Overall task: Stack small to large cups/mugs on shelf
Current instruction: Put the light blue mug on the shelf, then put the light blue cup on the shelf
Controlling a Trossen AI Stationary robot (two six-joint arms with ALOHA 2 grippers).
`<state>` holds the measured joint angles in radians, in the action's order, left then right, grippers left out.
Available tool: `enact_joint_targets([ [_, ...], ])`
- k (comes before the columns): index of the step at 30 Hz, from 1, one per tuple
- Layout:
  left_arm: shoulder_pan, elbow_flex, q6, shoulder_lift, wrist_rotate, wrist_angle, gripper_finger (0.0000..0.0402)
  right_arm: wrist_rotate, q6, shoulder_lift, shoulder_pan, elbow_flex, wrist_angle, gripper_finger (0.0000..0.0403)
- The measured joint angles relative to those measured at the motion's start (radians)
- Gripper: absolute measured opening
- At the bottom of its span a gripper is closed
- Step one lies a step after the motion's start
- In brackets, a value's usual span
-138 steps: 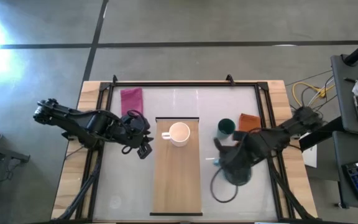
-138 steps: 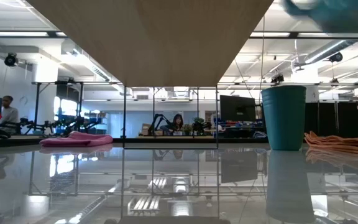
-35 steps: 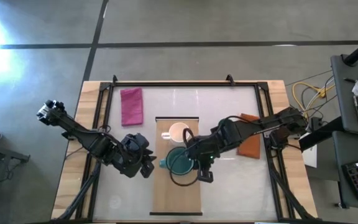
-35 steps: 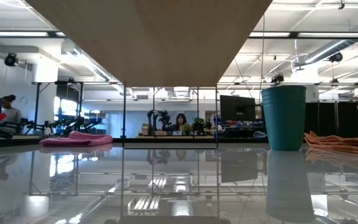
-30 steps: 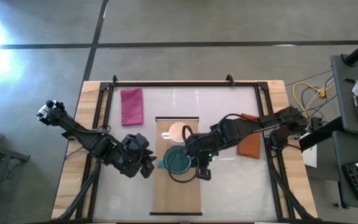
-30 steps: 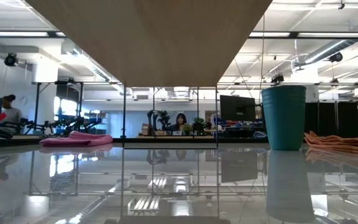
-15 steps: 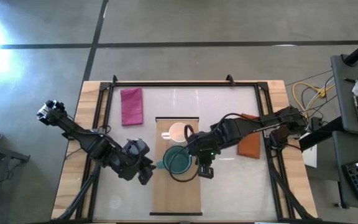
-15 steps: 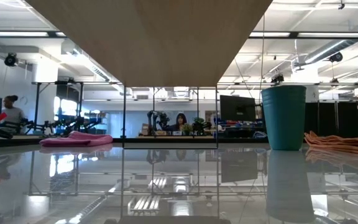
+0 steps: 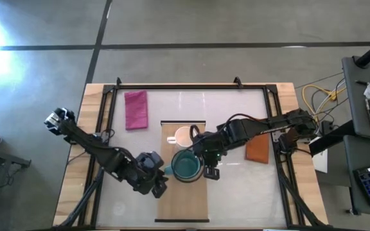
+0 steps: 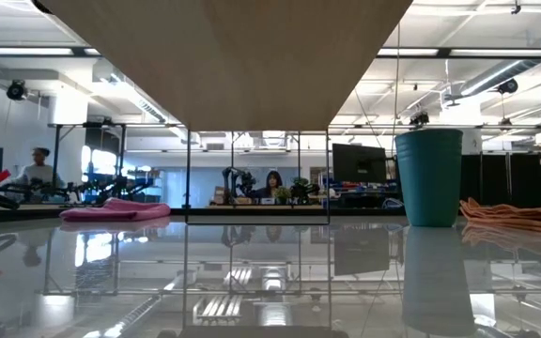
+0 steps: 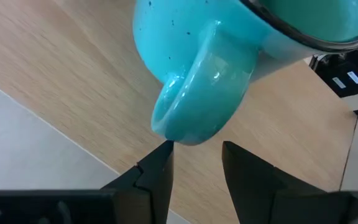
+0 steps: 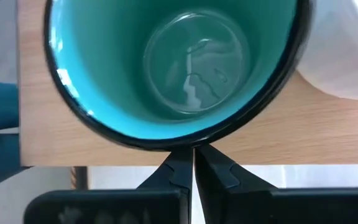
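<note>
Teal mug in right gripper

Teal mug upright on shelf beside cream mug; green cup on tabletop.

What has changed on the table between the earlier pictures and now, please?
The right gripper carried the teal mug from the table's right side onto the wooden shelf, beside the white mug, and grips its rim. The left gripper moved down the shelf's left edge, near the teal mug's handle. The white mug, pink cloth and orange cloth stayed put.
</note>
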<state>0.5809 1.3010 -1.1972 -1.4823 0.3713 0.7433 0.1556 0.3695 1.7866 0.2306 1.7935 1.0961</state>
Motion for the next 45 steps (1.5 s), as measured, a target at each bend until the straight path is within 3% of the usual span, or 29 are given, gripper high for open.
enact_joint_targets([
  [11,-0.014,0.000,0.000,0.026,0.091,0.047,0.0122,0.035,-0.004,0.000,0.000,0.000,0.025,0.0009],
  [16,-0.014,0.000,-0.001,0.030,0.063,0.101,0.0122,0.027,-0.036,-0.009,0.000,-0.001,0.172,0.0009],
  [23,-0.014,0.001,-0.001,0.077,0.102,0.176,0.0122,-0.310,-0.041,-0.129,-0.038,-0.007,0.383,0.0009],
  [25,-0.014,0.002,0.000,0.095,0.144,0.193,0.0122,-0.340,-0.020,-0.181,-0.087,-0.036,0.384,0.0009],
  [29,-0.014,0.002,0.004,0.126,0.242,0.196,0.0123,-0.326,-0.007,-0.283,-0.216,-0.180,0.378,0.0019],
  [35,-0.014,0.002,0.006,0.155,0.276,0.220,0.0142,-0.142,-0.019,-0.411,-0.431,-0.443,0.304,0.0068],
  [40,-0.016,0.002,0.005,0.166,0.276,0.258,0.0157,-0.130,-0.030,-0.474,-0.502,-0.562,0.212,0.0115],
  [45,-0.024,0.001,-0.002,0.178,0.277,0.301,0.0158,-0.134,-0.044,-0.487,-0.541,-0.672,0.108,0.0137],
])
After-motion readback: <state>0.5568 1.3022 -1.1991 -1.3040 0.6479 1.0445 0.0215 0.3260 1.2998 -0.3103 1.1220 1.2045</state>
